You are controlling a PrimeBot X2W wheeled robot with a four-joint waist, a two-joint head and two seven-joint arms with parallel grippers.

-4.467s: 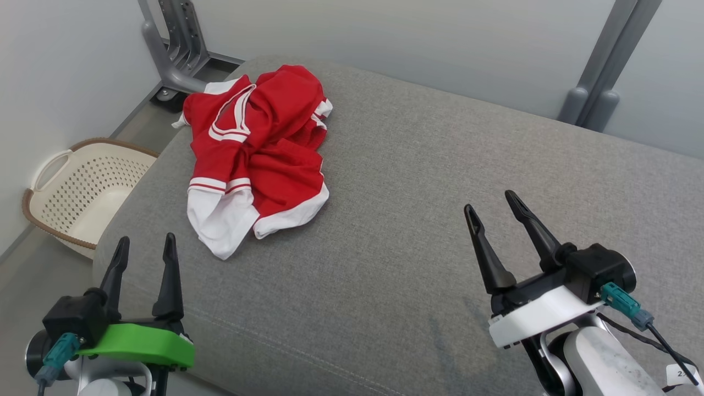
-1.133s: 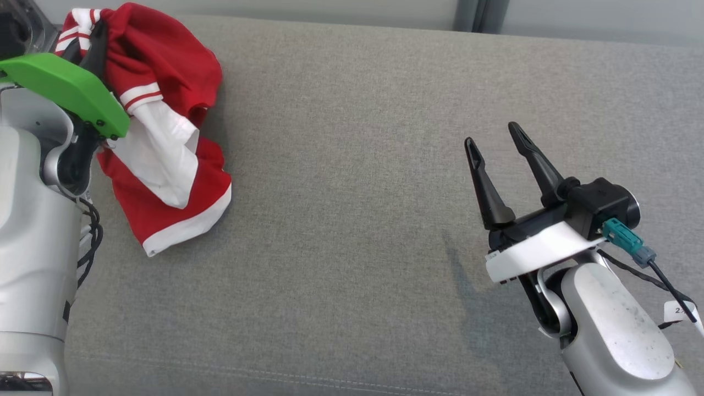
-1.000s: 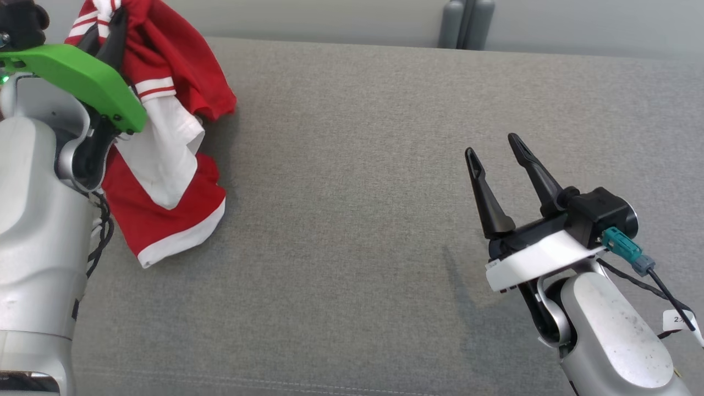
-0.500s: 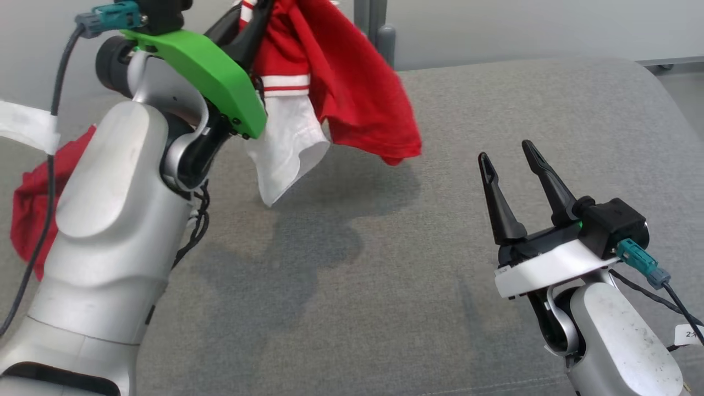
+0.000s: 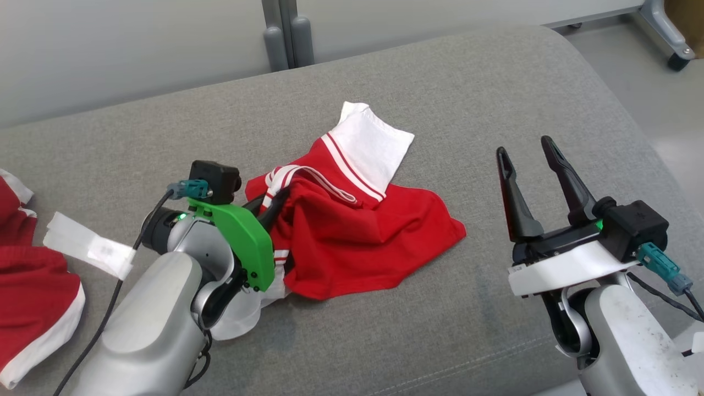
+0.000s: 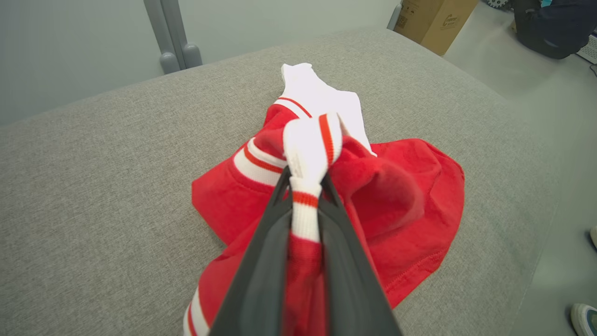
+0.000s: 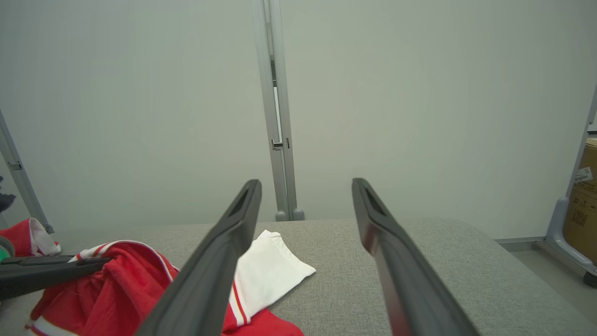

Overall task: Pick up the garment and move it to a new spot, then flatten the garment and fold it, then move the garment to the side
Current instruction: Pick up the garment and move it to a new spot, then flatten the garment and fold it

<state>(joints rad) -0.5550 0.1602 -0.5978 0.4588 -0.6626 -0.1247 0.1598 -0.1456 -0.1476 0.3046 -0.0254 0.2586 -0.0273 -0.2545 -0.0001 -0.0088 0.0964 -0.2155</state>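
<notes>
Red knit garment with white striped trim point(image 5: 357, 236) crumpled mid grey fabric cushion point(image 5: 165, 137), left wrist view shows striped white cuff point(image 6: 310, 149) pinched tight in left gripper point(image 6: 304, 179), head view adds another red garment point(image 5: 33, 275) at cushion's left edge, left arm low, right gripper point(image 5: 522, 147) spread wide, empty, raised beside garment

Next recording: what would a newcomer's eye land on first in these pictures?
The red and white garment, lying crumpled in the middle of the grey cushion. The left gripper pinches its striped trim between shut fingers, while the right gripper hovers open and empty to its right.
</notes>
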